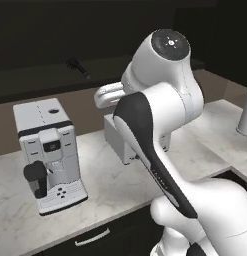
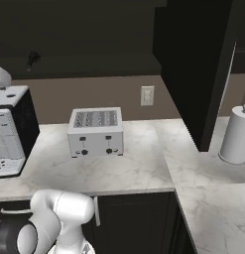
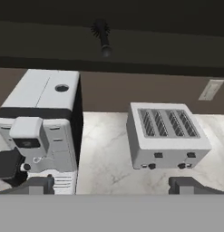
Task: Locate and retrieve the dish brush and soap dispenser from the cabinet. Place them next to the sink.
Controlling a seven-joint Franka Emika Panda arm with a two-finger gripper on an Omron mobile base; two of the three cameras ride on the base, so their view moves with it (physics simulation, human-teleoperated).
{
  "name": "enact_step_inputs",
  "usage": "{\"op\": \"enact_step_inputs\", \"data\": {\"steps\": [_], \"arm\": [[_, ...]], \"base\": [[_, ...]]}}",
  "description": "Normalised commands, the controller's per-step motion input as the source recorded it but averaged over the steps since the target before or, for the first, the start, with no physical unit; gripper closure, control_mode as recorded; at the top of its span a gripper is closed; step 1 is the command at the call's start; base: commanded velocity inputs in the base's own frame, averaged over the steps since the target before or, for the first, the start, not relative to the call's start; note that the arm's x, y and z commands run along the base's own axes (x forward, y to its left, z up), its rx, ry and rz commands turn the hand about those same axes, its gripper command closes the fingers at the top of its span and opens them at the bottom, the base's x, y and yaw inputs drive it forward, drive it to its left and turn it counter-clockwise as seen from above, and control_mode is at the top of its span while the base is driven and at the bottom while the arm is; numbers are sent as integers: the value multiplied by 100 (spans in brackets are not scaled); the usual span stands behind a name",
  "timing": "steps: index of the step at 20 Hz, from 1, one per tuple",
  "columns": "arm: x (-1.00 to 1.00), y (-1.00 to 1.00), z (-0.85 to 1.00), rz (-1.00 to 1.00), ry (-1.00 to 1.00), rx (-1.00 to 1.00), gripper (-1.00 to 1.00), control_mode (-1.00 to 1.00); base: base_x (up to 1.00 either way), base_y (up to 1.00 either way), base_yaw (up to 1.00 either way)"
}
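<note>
Dish brush on cabinet shelf above coffee machine.

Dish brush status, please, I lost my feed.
Gripper open, empty. Dish brush on dark cabinet shelf, untouched. Coffee machine and toaster on counter below.

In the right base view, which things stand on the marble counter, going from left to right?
White and black coffee machine → white four-slot toaster → plain grey cylinder.
</note>
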Motion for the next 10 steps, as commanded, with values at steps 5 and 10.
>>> {"op": "enact_step_inputs", "data": {"steps": [5, 10], "arm": [[25, 0, 38, 7, 11, -8, -100, -100], [36, 0, 22, 1, 9, -5, -100, -100]], "base": [[0, 0, 0], [0, 0, 0]]}}
